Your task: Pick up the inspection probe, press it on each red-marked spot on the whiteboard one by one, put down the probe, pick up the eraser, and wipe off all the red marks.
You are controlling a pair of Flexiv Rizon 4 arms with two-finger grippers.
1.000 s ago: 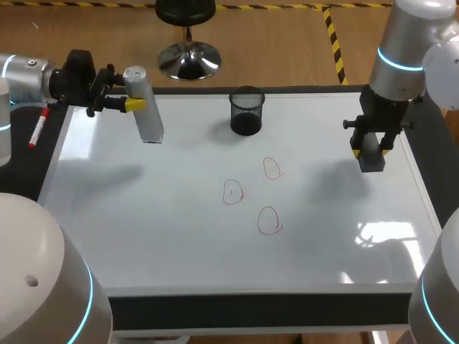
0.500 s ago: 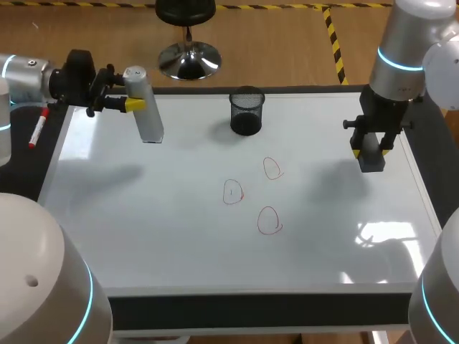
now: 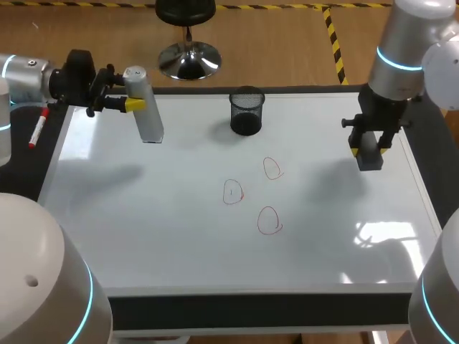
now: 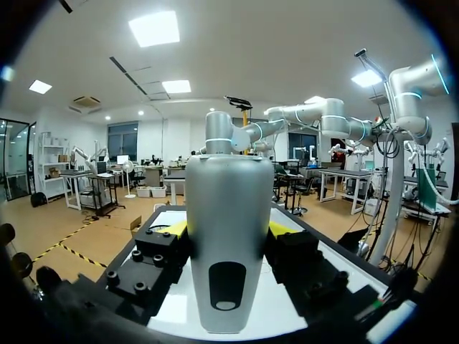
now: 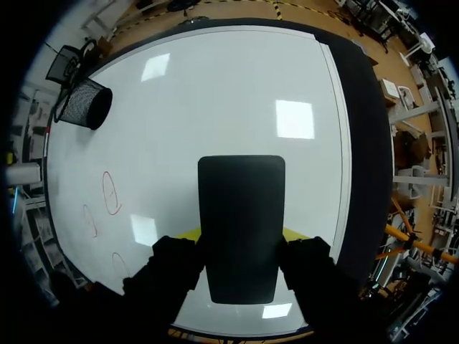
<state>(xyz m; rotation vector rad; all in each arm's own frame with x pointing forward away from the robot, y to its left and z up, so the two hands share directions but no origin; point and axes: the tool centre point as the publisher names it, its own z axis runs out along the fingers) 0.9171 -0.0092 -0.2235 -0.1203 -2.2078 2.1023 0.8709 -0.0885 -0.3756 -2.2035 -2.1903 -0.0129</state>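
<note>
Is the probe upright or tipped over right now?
Upright: the probe is vertical over the far left corner of the whiteboard, the left pincer closed on its upper part.

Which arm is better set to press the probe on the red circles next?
Left: the left claw grips the silver probe; the right claw holds the eraser, needed only for wiping later.
</note>
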